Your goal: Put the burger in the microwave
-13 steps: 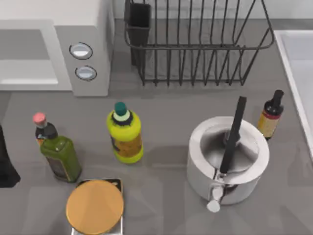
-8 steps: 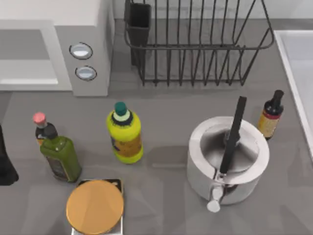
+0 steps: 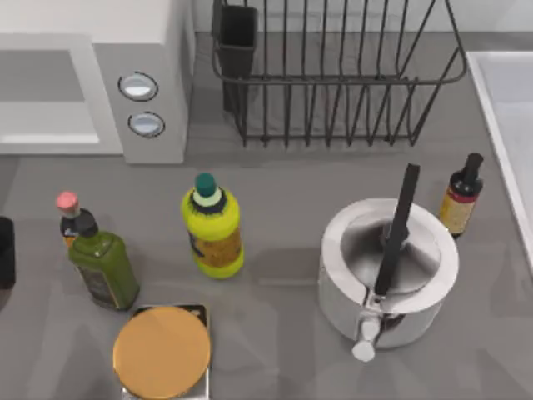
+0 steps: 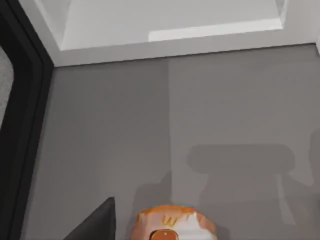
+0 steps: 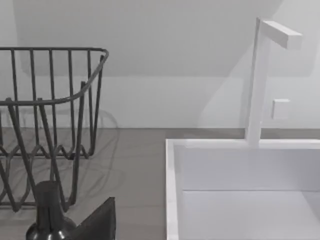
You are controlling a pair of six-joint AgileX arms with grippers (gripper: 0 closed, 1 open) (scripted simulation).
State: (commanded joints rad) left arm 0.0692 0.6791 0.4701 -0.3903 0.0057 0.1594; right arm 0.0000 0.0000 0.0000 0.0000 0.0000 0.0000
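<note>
grey countertop [image 3: 283, 192], white wall [image 5: 150, 30], white sink [image 5: 240, 195]

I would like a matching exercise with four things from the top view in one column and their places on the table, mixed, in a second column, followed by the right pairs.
Things:
1. microwave
2. black wire rack
3. yellow bottle
4. white pot

Places:
a. right of the middle, near the front
b. back left corner
c. between the green bottle and the pot
d. at the back, right of the microwave

Pairs: 1-b, 2-d, 3-c, 4-a
</note>
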